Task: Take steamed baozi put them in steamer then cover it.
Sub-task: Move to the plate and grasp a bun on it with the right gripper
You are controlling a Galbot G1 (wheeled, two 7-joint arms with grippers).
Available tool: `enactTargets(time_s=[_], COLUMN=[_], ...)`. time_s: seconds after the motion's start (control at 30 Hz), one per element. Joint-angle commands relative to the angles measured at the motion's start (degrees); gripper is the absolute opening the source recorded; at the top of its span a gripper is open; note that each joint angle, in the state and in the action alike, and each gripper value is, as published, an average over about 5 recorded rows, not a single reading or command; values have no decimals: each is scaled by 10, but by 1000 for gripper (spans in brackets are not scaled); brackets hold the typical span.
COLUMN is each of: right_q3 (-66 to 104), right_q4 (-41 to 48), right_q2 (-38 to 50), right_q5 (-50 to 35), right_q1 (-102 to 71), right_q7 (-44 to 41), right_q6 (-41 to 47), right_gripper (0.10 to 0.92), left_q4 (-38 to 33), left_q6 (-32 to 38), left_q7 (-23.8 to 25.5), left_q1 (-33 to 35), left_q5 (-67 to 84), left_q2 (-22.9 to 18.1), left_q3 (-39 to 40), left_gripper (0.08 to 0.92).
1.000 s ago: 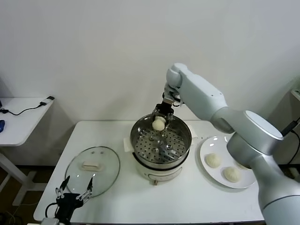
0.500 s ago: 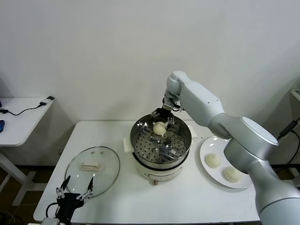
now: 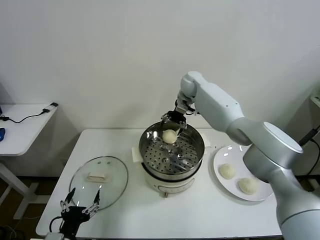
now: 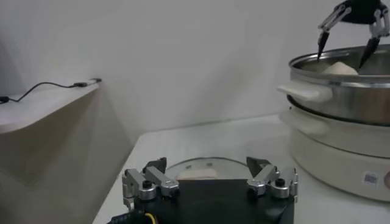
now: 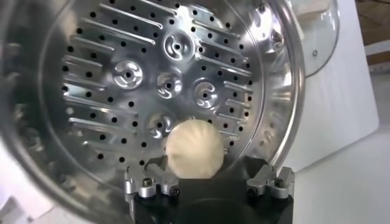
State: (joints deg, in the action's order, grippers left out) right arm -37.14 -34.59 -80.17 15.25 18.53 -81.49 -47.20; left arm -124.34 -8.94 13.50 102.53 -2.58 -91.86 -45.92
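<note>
Right wrist view: my right end effector (image 5: pixel 210 182) has its fingers spread apart, clamped on nothing, hanging just above the baozi (image 5: pixel 194 149) that sits on the perforated floor of the steamer (image 5: pixel 91 91), near the back wall. Head view agrees: bun (image 3: pixel 170 135) is clear of both tips. Three more buns (image 3: pixel 227 171) wait on the white plate (image 3: pixel 220 185) just right of the steamer. I judge them light, soft and easily dented: pinch low across the widest part, gentle squeeze. Round, so no long axis; pleated top faces up. Cover (image 3: pixel 98 180) lies flat on the counter (image 3: pixel 200 215) to the left, handle up, its long axis roughly left-right; glass, heavier, slippery, so grab the handle (image 3: pixel 97 176). My left end effector (image 3: pixel 79 208) is parked beside it, fingers apart.
</note>
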Motion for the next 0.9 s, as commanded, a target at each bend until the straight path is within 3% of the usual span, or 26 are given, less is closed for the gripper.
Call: enactTargets(time_s=[0.03, 0.13, 0.33, 0.4, 0.63, 0.9], right_q3=[-28, -68, -111, -106, -95, -52], right_q4=[-44, -85, -157, -169, -266, -366], right_q2=[62, 119, 236, 262, 370, 474], right_q5=[-131, -189, -207, -205, -209, -213], right_q1=[45, 69, 105, 103, 68, -22], right_q7=[-57, -50, -43, -45, -10, 34], right_q6=[-26, 42, 365, 432, 600, 697], right_gripper=[823, 823, 823, 823, 823, 823], left_q4=[0, -1, -2, -3, -1, 8], left_q6=[-2, -3, -7, -8, -13, -22], left_q7=[2, 2, 4, 6, 14, 17], left_q1=[-1, -1, -6, -8, -17, -26], left_q5=[-1, 0, 2, 3, 3, 5], left_q2=[2, 6, 15, 18, 28, 40], left_q3=[2, 3, 9, 11, 16, 21], left_gripper=[823, 823, 823, 823, 823, 823])
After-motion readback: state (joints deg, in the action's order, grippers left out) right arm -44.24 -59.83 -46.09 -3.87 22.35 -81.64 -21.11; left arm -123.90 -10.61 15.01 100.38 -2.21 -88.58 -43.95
